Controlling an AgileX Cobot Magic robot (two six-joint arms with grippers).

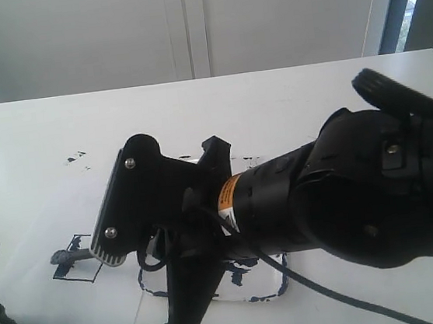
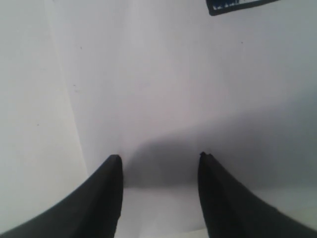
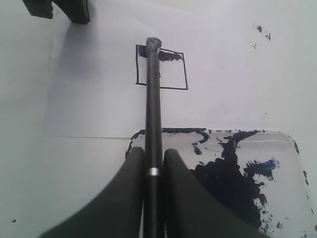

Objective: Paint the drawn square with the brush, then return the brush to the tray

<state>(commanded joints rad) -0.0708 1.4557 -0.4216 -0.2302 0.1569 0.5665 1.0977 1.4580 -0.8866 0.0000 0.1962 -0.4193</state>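
There is one drawn square (image 3: pixel 162 67), a thin black, slightly skewed outline on a single white paper sheet (image 3: pixel 89 99). A band of dark blue paint runs along the side farthest from the tray, and the rest of its inside is blank. One brush (image 3: pixel 153 99), a long black stick with a silver ring near the grip, is held above the square's edge, its loaded tip over the painted side. The shaft runs straight back between the jaws of the right gripper (image 3: pixel 153 151), which are clenched on it at the ring, so the square sits well ahead of the fingertips, a brush-length out. One tray (image 3: pixel 285 136), clear-white with rounded corners and a big blue-black blot and splatters, lies just beside and partly under that gripper, its near rim overlapping the paper's edge. A few paint specks (image 3: pixel 262 32) dot the white table (image 1: pixel 272 101) beyond. The left gripper (image 2: pixel 159 156) hangs over bare paper, jaws apart with nothing between them. A dark-edged blue patch at the rim of its view is probably the same square, though too little shows to be sure.
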